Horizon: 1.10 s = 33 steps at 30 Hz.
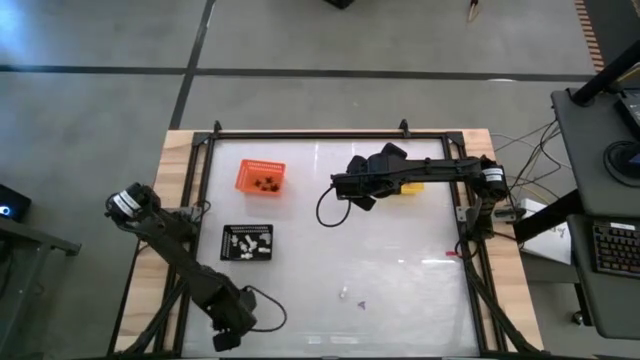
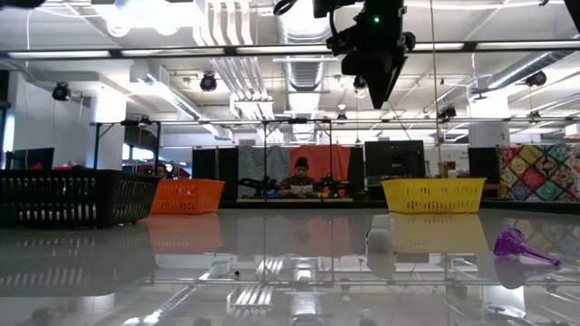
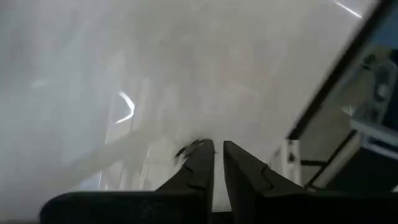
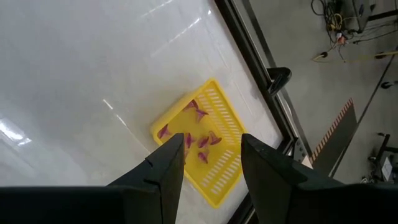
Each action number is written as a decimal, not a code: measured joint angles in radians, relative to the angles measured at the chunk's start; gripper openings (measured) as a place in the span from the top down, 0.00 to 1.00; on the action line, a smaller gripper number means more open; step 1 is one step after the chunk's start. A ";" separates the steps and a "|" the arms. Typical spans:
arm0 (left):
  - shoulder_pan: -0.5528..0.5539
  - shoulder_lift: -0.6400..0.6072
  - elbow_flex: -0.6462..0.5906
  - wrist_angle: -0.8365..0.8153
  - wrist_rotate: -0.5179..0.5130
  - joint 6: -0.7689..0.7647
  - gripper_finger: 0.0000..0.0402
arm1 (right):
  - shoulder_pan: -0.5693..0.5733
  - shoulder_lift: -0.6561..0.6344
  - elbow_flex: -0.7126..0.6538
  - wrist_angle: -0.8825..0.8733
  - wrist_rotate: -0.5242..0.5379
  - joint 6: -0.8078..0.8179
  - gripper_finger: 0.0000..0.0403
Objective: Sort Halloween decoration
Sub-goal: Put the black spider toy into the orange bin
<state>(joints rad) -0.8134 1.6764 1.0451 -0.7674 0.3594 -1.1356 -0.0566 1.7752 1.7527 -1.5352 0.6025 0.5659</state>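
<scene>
Right pincer [image 4: 208, 171] hangs partly open and empty above the yellow tray [image 4: 217, 155] (purple trinkets [image 4: 200, 140] inside) — presumably just emptied. Left pincer [image 3: 217, 165], nearly shut at the counter's [image 1: 400, 260] near corner, grips nothing.

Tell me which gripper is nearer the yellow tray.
Right. The right gripper hangs open beside the yellow tray; the left gripper sits far off at the table's near edge.

Your right gripper [image 4: 208, 163] above the white table [image 4: 74, 74], fingers [image 4: 165, 171] spread apart, yellow tray [image 4: 221, 146] past them near the table's dark frame edge, purplish trinkets [image 4: 202, 142] scattered inside it.
</scene>
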 joint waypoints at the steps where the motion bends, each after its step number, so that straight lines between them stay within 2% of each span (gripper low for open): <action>1: -0.011 0.000 0.000 -0.018 -0.001 -0.029 0.94 | 0.000 0.000 0.000 0.000 0.000 0.000 0.63; 5: -0.059 0.003 -0.006 -0.033 0.042 -0.120 0.85 | 0.000 0.000 0.000 0.000 0.000 0.000 0.63; 13: -0.110 0.010 -0.040 0.000 0.052 -0.146 0.72 | 0.000 0.000 0.000 0.003 0.000 0.000 0.63; 17: -0.109 0.014 -0.084 0.037 0.068 -0.227 0.72 | 0.000 0.000 0.000 0.003 0.000 0.000 0.63; 23: -0.109 0.020 -0.142 0.196 0.115 -0.269 0.76 | 0.000 0.000 0.000 0.003 -0.001 0.000 0.63; 29: -0.105 0.041 -0.145 0.200 0.080 -0.247 0.78 | 0.000 0.000 0.000 0.004 -0.002 0.002 0.63; 33: -0.080 0.055 -0.144 0.198 0.092 -0.218 0.78 | 0.000 0.000 0.000 0.007 -0.003 0.002 0.63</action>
<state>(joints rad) -0.8936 1.7314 0.9015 -0.5691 0.4515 -1.3532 -0.0566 1.7752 1.7527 -1.5286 0.5996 0.5682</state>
